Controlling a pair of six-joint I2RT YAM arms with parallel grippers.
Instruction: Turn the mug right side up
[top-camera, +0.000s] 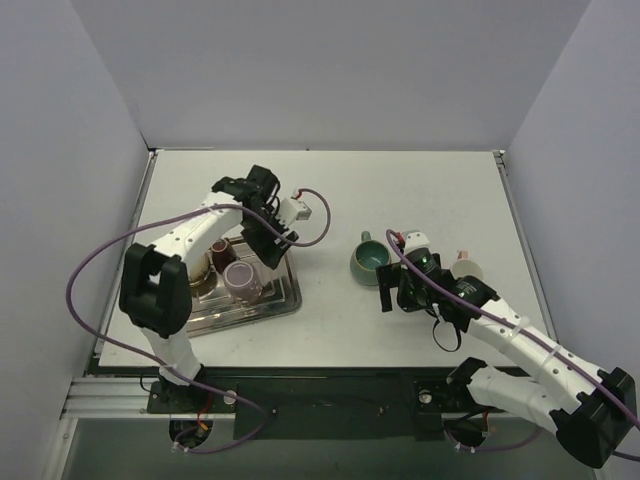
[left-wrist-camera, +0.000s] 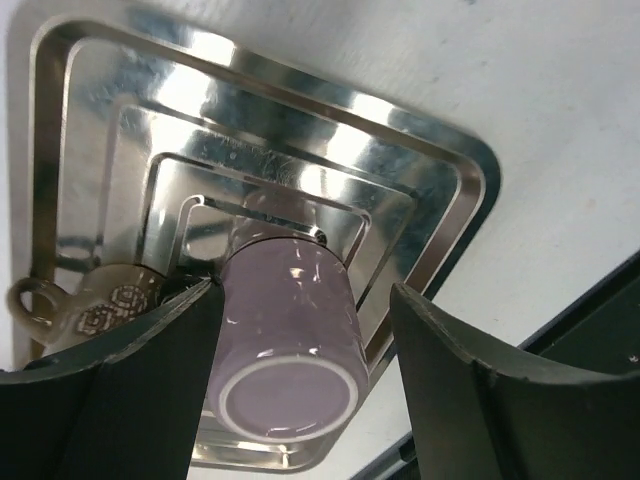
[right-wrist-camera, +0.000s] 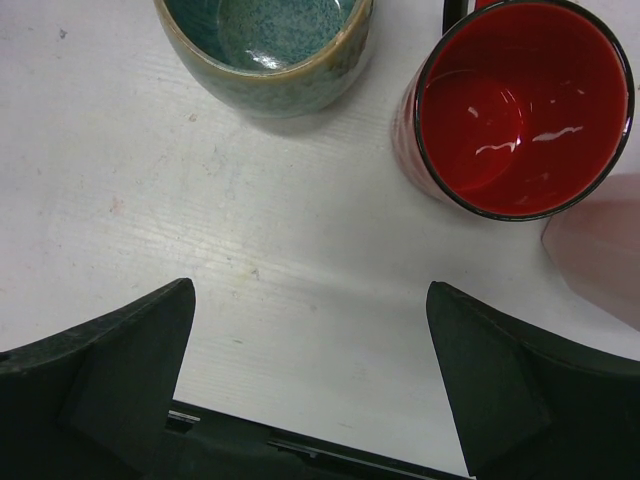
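A purple mug (top-camera: 241, 280) stands upside down, base up, in the metal tray (top-camera: 285, 300). In the left wrist view the mug (left-wrist-camera: 290, 345) appears between my left fingers, close against the left finger (left-wrist-camera: 150, 380) and apart from the right one. My left gripper (top-camera: 268, 247) (left-wrist-camera: 305, 295) is open, beside the mug. My right gripper (top-camera: 392, 286) (right-wrist-camera: 310, 370) is open and empty over bare table, just short of a green mug (right-wrist-camera: 265, 45) and a red mug (right-wrist-camera: 520, 100).
A beige patterned mug (top-camera: 200, 262) (left-wrist-camera: 95, 305) lies in the tray (left-wrist-camera: 420, 150) left of the purple one. The green mug (top-camera: 368, 262), the red mug (top-camera: 414, 242) and a pale pink mug (top-camera: 467, 269) (right-wrist-camera: 600, 250) stand upright at the right. The table's front edge is just behind my right gripper.
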